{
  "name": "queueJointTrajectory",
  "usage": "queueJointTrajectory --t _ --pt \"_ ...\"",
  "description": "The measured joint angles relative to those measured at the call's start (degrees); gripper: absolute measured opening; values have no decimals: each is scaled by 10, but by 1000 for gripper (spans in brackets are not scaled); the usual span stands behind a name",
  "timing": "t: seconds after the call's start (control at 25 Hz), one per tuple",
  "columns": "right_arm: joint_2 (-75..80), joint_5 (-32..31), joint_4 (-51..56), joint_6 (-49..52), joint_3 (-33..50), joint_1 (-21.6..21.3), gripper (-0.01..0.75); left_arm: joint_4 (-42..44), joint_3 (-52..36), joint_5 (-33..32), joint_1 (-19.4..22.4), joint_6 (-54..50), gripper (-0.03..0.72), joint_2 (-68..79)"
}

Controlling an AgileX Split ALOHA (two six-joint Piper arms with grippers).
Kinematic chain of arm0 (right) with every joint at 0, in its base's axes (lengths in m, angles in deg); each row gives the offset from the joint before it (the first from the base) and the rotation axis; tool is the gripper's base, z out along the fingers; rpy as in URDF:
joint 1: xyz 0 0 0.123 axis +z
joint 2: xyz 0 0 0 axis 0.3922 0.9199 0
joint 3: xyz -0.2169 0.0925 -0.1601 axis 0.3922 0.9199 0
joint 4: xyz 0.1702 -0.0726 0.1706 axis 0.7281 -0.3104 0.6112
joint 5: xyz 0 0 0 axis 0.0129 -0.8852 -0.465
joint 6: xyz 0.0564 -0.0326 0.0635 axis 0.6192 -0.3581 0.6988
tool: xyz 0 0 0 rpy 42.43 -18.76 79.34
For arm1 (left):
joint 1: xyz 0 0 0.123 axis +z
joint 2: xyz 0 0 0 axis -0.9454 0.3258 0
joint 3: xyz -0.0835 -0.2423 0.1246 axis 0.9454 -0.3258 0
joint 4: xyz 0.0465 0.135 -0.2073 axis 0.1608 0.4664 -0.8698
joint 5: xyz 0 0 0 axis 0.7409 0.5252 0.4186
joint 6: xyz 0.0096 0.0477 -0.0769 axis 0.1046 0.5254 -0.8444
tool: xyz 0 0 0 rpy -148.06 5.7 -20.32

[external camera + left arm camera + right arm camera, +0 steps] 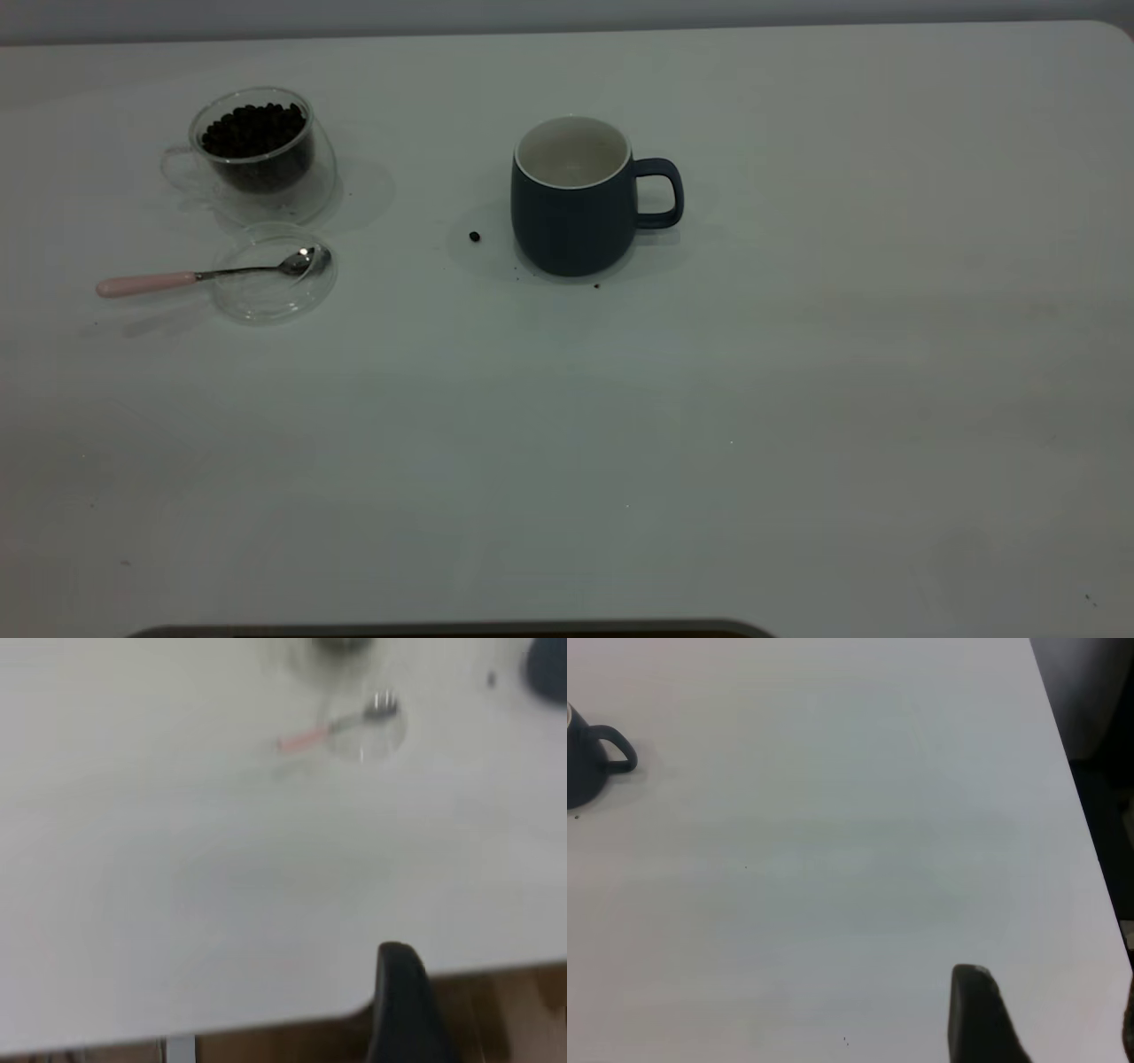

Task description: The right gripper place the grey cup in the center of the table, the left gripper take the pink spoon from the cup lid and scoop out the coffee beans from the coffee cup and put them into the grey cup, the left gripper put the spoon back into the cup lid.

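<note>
Standing upright near the middle of the worktop, the grey cup turns its handle toward the right arm's side, and one stray bean lies just beside it. Well apart, on the left arm's side, the coffee cup holds the coffee beans; beside it the pink spoon rests with its bowl in the cup lid. Each wrist view shows a dark finger; the left tool is open and the right tool is partly open
</note>
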Motion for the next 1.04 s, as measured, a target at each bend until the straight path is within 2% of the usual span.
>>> queueJointTrajectory --t 1.04 --pt "0 0 0 0 0 0 420 0 0 -10 -1 -1 484 -7"
